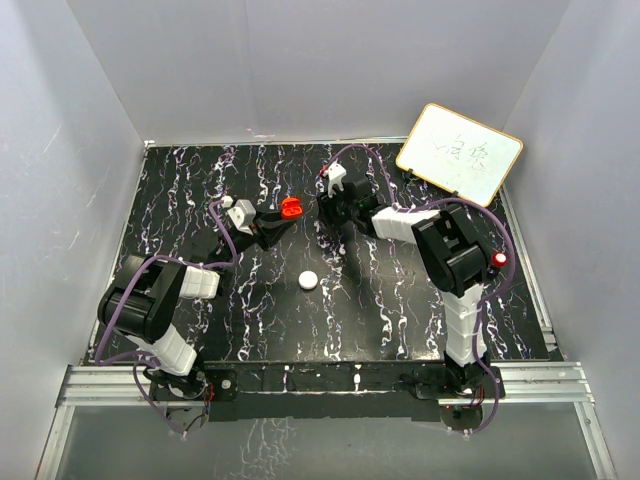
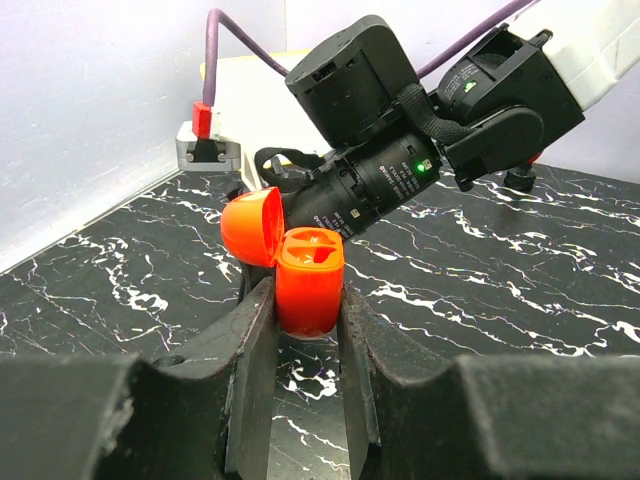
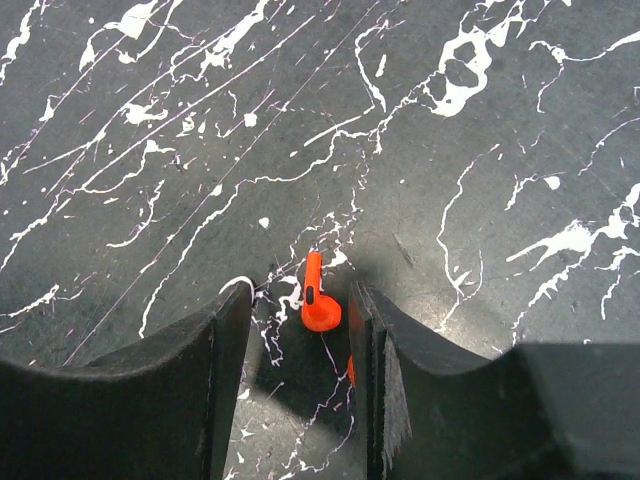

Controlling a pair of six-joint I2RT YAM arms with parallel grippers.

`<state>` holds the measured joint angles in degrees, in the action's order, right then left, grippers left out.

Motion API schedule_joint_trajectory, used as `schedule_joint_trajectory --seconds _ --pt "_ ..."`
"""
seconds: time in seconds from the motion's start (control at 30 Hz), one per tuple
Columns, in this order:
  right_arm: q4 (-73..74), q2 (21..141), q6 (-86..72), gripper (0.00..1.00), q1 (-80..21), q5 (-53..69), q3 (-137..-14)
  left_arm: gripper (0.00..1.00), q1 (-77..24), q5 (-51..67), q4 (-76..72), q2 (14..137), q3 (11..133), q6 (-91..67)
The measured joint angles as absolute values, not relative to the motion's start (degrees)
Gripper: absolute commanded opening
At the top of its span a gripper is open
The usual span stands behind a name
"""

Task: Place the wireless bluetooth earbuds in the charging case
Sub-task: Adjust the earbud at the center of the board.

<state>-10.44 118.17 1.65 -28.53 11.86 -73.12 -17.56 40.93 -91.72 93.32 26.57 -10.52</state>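
The charging case is a small orange-red box with its lid flipped open to the back and its sockets facing up. My left gripper is shut on its sides and holds it upright well above the table; from above the charging case sits at the left gripper tip. One orange earbud lies on the black marbled table between the fingers of my right gripper, which is open and close to the surface. The earbud lies nearer the right finger, apart from both. The right gripper is just right of the case.
A white round puck lies mid-table in front of both grippers. A whiteboard leans at the back right corner. White walls enclose the table on three sides. A small orange sliver shows by the right finger's inner face; what it is I cannot tell.
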Motion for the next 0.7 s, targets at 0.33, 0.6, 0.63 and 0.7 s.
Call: schedule_joint_trajectory --seconds 0.33,0.6,0.63,0.7 --pt "-9.28 121.05 1.67 0.42 -29.12 12.64 -76.75 0.0 -17.56 40.91 -91.72 93.32 26.57 -10.48" --pt "-7.44 124.07 1.65 0.41 -29.21 13.65 -80.12 0.0 -17.56 40.86 -91.72 93.32 26.55 -10.41" --pt "-7.46 124.14 1.65 0.41 -29.21 13.69 -80.18 0.0 -17.56 40.86 -91.72 93.32 26.55 -10.39" --pt "-7.33 124.14 1.63 0.41 -29.21 13.82 -80.2 0.0 -17.56 40.86 -91.72 93.32 26.55 -10.31"
